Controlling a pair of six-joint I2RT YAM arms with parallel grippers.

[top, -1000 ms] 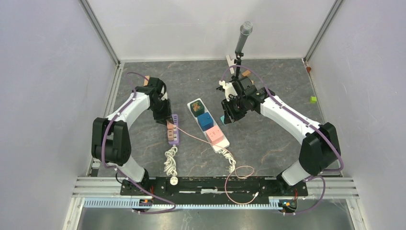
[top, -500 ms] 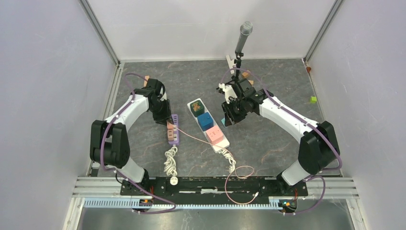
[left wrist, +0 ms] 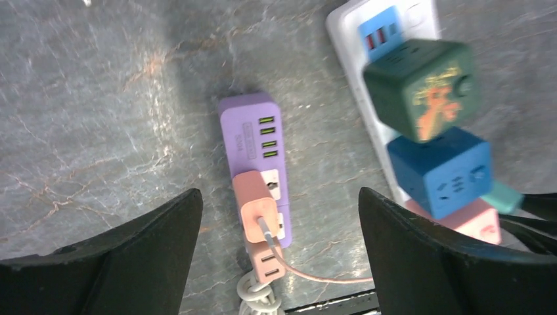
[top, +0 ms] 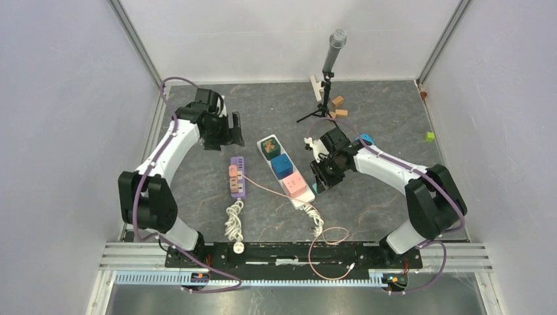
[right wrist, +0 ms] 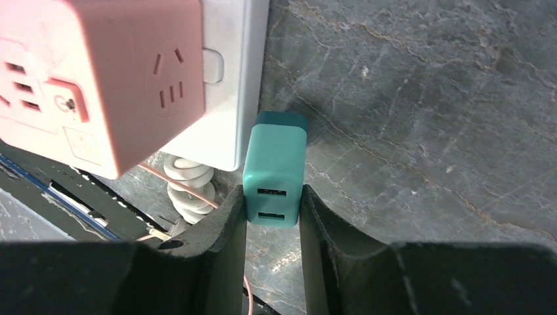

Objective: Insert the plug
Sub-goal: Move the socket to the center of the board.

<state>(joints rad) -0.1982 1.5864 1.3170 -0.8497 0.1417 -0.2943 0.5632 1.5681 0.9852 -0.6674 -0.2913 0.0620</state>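
Note:
A salmon plug with a thin cord stands in the purple power strip, also seen from above as the plug in the strip. My left gripper hangs open above it, touching nothing; in the top view the left gripper is behind the strip. My right gripper is shut on a teal plug with two USB slots. It hangs just beside the near end of the white power strip, next to the pink cube adapter. In the top view the right gripper is to the right of that strip.
The white strip also carries a green cube and a blue cube. Coiled white cables lie toward the near rail. A microphone stand, wooden blocks and a small green piece are at the back right.
My left gripper opened, let go of the salmon plug and drew back away from the purple strip. My right gripper carried the teal plug nearer, down beside the white strip's near end.

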